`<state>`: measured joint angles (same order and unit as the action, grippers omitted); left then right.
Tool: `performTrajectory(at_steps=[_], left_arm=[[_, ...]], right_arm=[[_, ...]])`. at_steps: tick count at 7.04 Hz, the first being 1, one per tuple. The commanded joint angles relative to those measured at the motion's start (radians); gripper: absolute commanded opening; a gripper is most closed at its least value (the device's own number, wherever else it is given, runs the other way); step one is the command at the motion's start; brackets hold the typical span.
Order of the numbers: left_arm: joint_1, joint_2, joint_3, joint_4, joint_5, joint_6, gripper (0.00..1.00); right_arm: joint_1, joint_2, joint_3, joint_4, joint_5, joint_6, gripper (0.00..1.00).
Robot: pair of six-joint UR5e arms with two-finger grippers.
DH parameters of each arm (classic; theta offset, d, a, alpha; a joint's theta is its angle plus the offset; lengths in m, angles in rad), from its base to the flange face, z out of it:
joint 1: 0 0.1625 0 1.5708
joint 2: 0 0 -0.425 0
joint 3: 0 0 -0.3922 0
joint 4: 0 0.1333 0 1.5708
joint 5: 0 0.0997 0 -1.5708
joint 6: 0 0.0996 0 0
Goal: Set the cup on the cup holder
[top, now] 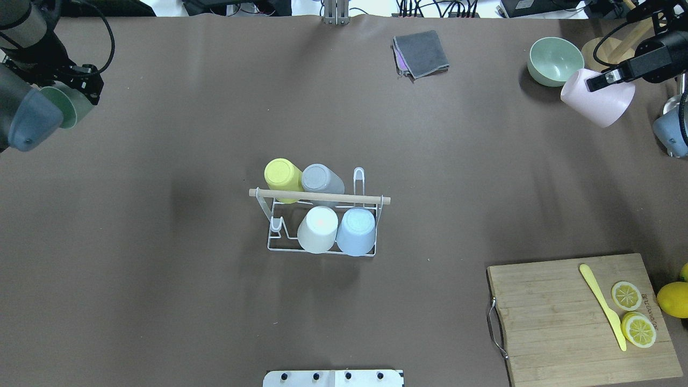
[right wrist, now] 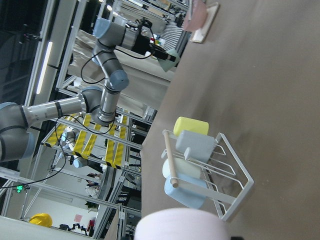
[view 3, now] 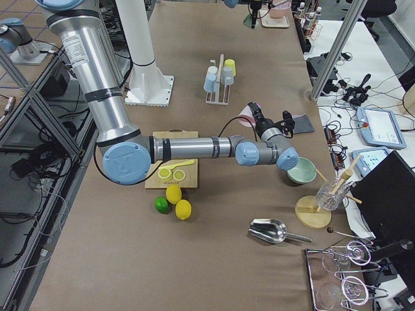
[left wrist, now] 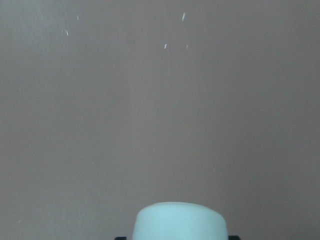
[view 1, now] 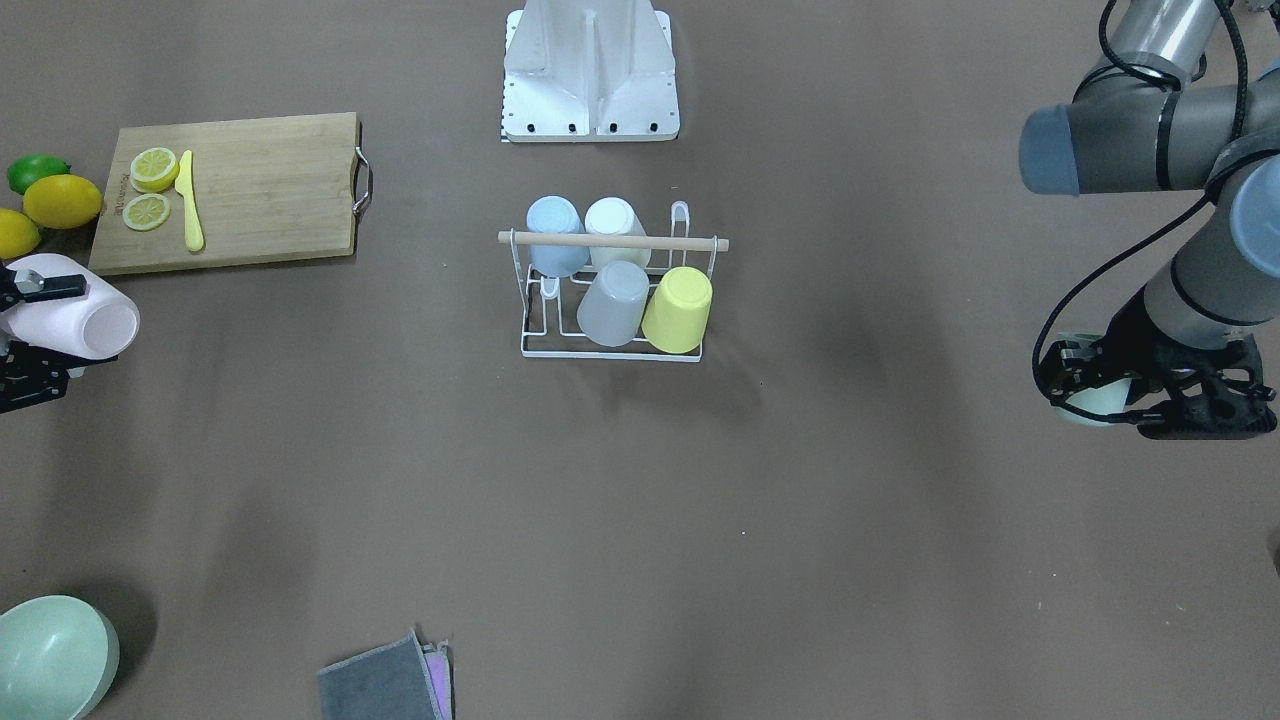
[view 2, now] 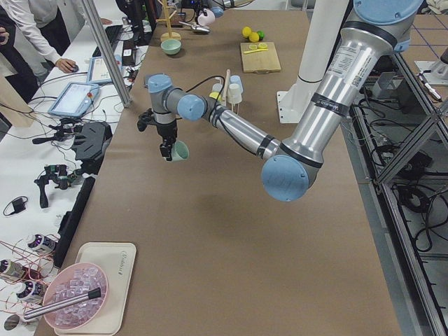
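The cup holder (top: 320, 197) (view 1: 612, 241) is a white wire rack with a wooden dowel, standing mid-table. It carries a yellow, a grey, a white and a blue cup. A bare prong (top: 276, 223) shows at its near left corner and another (top: 359, 179) at its far right corner. My left gripper (top: 80, 88) (view 1: 1130, 390) is shut on a pale green cup (top: 64, 107) (view 1: 1088, 407) (left wrist: 180, 220), held above the table far to the rack's left. My right gripper (top: 613, 78) (view 1: 30, 330) is shut on a pink cup (top: 596, 99) (view 1: 85, 320) (right wrist: 182, 225), tilted, far to the right.
A wooden cutting board (top: 570, 317) holds lemon slices (top: 634, 320) and a yellow knife (top: 602, 306), with whole lemons (top: 674, 298) beside it. A green bowl (top: 548, 60) sits by the pink cup. A grey cloth (top: 422, 52) lies at the far edge.
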<state>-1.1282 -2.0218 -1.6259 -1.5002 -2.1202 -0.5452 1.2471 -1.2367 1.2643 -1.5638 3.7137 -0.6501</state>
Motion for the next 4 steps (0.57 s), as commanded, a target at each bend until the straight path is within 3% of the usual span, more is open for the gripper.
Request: performTrajectory(at_steps=[1,3,4], left_arm=[[-0.04,-0.002,-0.006,-0.237,0.003,-0.175,0.41],[-0.065,0.011,-0.05,-0.45,0.008,-0.29,0.41],[-0.062,0.012,-0.075,-0.556,0.09,-0.353,0.41]], right_arm=[[-0.055,0.035,-0.017,-0.001,0.151,-0.228,0.38],[-0.081,0.078,-0.023,0.001,0.265,-0.398,0.35],[-0.096,0.1,-0.043,0.001,0.331,-0.493,0.35]])
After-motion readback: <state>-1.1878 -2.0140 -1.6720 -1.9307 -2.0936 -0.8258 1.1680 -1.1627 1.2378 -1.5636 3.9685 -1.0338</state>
